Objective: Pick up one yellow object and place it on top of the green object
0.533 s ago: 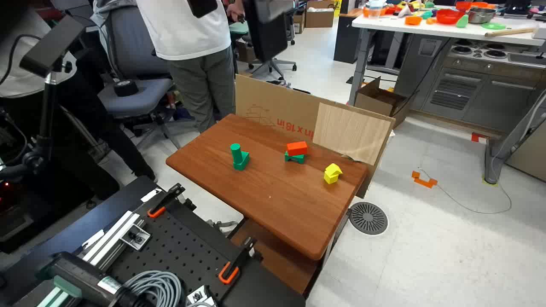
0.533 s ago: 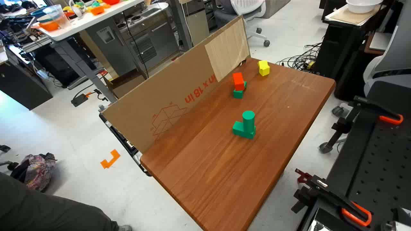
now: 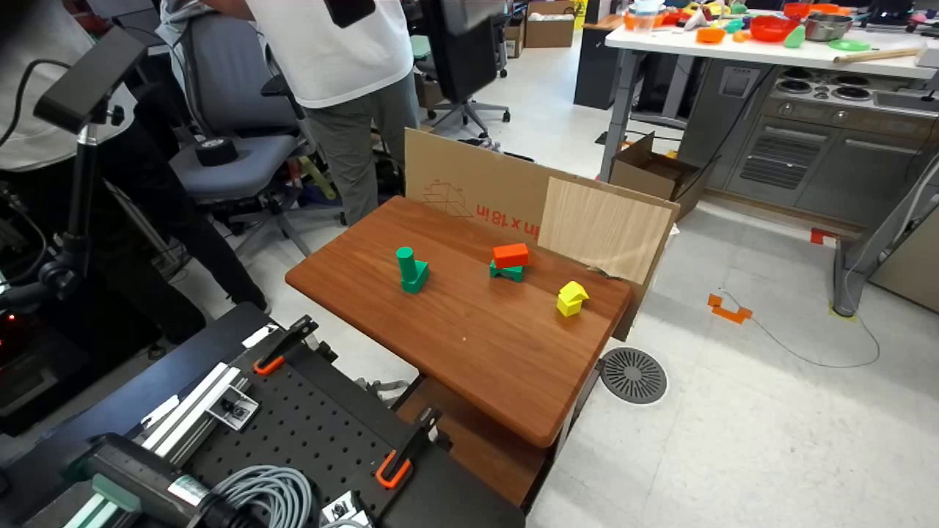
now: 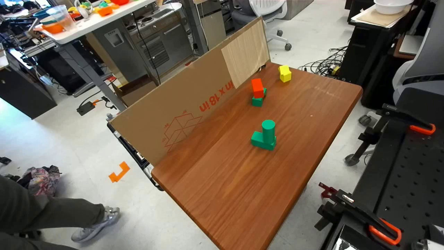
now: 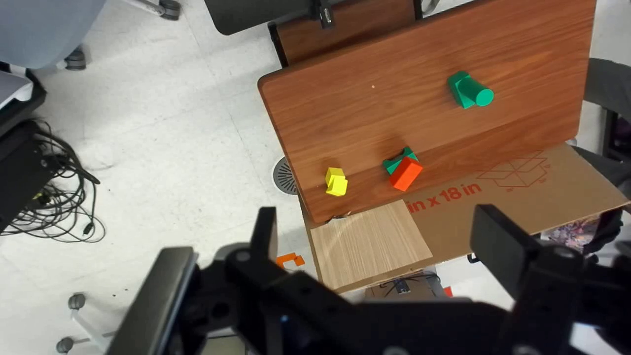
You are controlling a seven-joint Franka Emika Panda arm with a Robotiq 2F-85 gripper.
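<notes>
The table [image 4: 225,166] carries a green stack [image 4: 267,137], a green piece [image 4: 257,102] under a red block [image 4: 257,88] and, near one corner, a yellow stack [image 5: 336,181]. Best to centre over that, descend straight and pinch only its upper piece [image 3: 574,290], roof-shaped as far as I can tell. The gripper [image 5: 377,229], spread wide, holds and touches nothing.
</notes>
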